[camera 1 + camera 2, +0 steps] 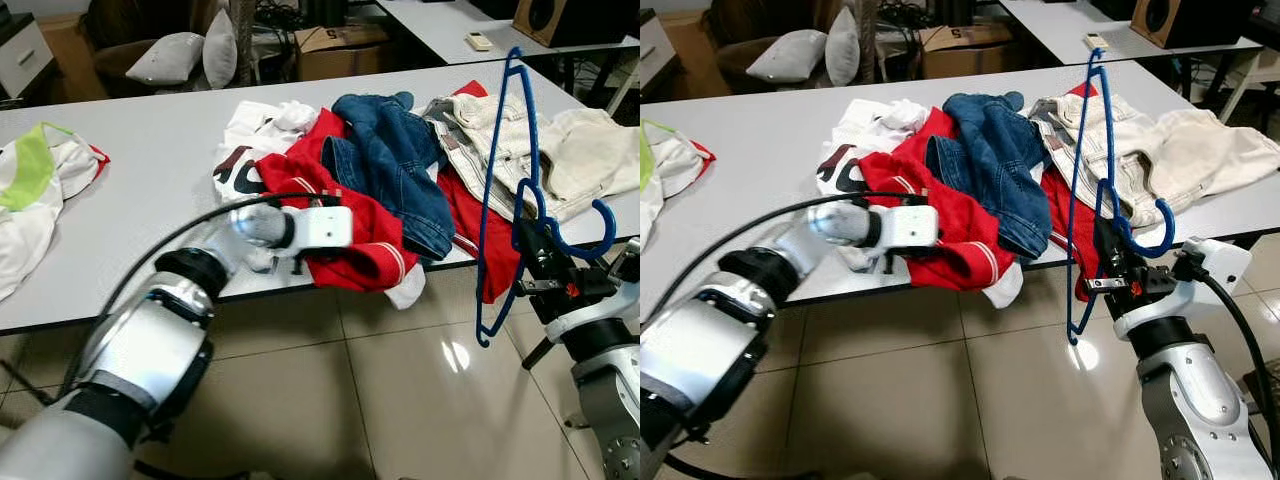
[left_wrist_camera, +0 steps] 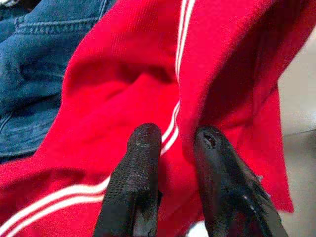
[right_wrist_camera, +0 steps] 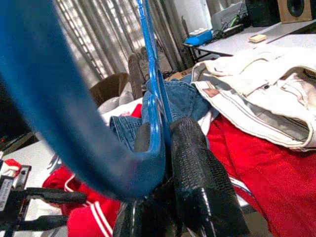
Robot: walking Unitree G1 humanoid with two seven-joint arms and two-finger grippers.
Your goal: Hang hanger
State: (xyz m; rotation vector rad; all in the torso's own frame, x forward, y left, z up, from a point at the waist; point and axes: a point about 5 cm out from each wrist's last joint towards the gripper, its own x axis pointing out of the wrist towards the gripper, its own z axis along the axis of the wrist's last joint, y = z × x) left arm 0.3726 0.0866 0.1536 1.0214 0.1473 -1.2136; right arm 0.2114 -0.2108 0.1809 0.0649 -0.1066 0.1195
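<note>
Right gripper (image 1: 1118, 272) clamps one blue hanger (image 1: 1087, 190); left gripper (image 2: 175, 148), fingers slightly apart, touches one red garment (image 1: 345, 225).

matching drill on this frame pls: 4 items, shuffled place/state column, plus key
Items
1. blue hanger
2. red garment
3. denim jacket
4. remote control

Places/states
A. on the far table behind the clothes table
B. draped over the table's front edge, at the left gripper
C. held in the right gripper, off the table's front edge
D. lying on top of the pile, mid-table

Pairs: 1-C, 2-B, 3-D, 4-A
</note>
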